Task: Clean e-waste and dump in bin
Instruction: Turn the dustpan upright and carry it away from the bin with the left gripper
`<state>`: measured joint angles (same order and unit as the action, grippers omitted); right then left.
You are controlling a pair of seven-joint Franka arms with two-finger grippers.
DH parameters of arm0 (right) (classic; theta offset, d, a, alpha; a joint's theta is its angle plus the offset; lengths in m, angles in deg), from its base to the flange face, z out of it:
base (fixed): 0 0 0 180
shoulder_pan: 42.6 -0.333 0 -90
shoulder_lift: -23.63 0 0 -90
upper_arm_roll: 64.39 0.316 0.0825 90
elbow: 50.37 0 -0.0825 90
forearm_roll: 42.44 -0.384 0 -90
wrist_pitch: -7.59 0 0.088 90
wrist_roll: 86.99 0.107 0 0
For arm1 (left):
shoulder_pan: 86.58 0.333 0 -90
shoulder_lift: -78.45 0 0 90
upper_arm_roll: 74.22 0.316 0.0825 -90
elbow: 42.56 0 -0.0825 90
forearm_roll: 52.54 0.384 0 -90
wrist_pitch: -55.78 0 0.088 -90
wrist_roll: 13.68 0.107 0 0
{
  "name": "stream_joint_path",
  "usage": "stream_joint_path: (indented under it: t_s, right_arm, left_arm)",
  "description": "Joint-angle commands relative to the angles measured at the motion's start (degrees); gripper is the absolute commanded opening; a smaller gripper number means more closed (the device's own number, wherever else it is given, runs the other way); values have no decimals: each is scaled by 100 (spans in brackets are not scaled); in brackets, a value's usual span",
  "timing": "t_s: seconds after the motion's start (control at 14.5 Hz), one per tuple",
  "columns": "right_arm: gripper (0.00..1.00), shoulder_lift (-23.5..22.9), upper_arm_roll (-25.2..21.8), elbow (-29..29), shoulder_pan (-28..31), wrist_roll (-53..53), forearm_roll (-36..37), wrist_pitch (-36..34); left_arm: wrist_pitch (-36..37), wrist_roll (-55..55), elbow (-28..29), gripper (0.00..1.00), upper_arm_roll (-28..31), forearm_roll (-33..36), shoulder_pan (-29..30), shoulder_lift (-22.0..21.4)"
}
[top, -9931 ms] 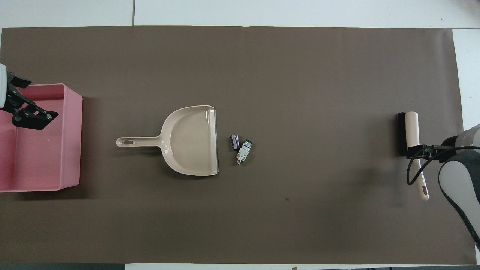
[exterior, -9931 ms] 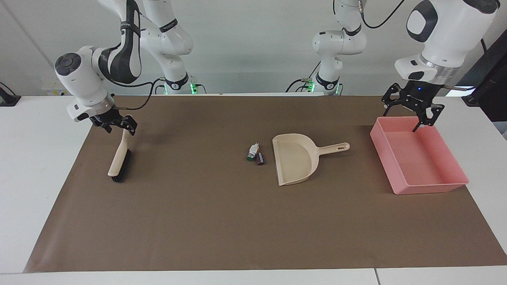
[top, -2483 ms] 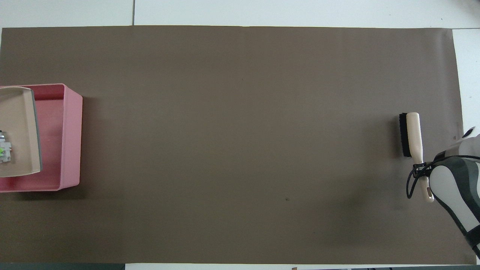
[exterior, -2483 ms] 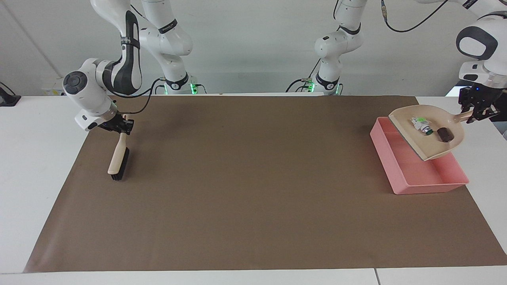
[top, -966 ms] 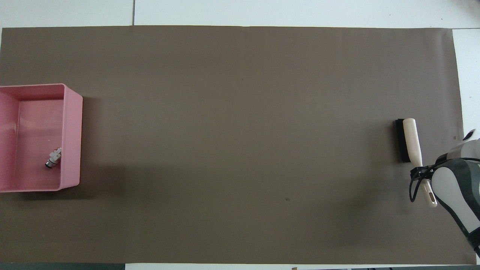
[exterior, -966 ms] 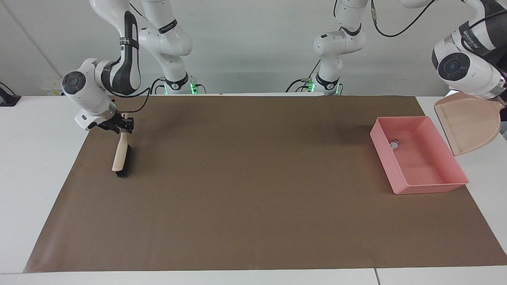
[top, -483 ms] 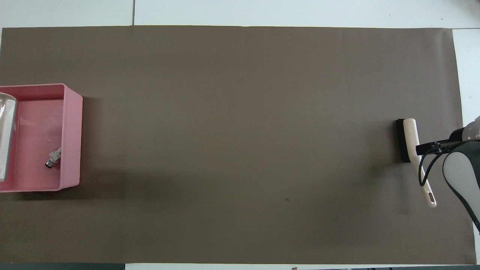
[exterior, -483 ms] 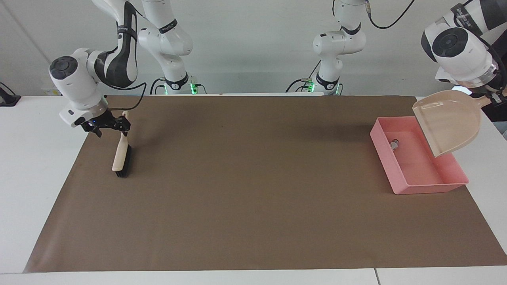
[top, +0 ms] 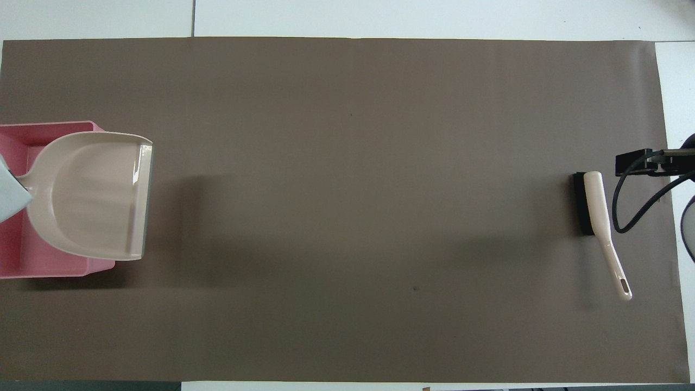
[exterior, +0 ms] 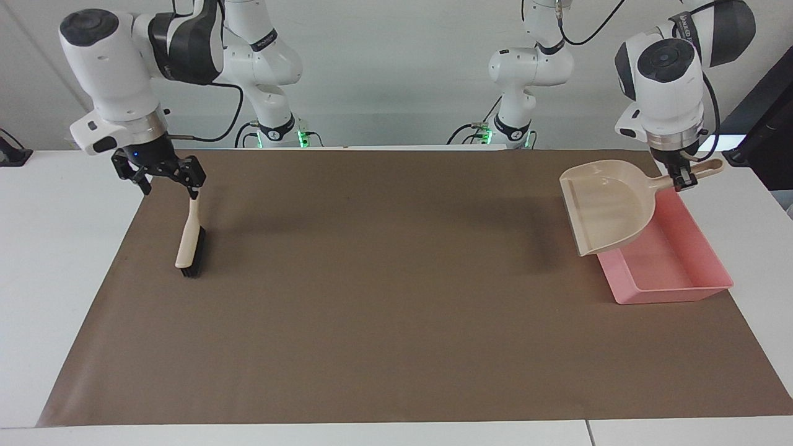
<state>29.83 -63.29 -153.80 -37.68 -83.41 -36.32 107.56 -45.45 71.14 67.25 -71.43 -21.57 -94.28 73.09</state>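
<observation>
Release is happening at the right arm's end of the worktop (exterior: pixel 384 322), well apart from the bin (exterior: pixel 672 290). The right gripper (exterior: pixel 162 178), a moment ago clamped on the brush (exterior: pixel 189 241) handle, is now rising over it with fingers spread, holding nothing. The left gripper (exterior: pixel 683 179) is pinching the dustpan (exterior: pixel 610 207) handle tight and swinging the emptied pan back level over the bin. The e-waste is no longer riding in the pan. It is lying hidden beneath it, in the bin by my judgement, though only the white piece was showing there a moment ago. Dumping is looking done, with only the dustpan left to set down.
</observation>
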Motion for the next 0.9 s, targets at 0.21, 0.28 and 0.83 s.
stream_joint_path:
  t_s: [0.21,0.28,0.83]
  right_arm:
    - [100,-426,-636,1140,-641,284,-181,-1208]
    - [100,-461,-664,1202,-711,284,-259,-1217]
    - [100,-409,-569,1211,-695,231,-418,-1454]
  left_arm:
    - [-755,-1370,1111,0,72,-671,-1091,-98]
    - [-879,-1590,1182,0,72,-671,-1215,42]
    - [-1960,-2075,1761,0,72,-935,-1620,641]
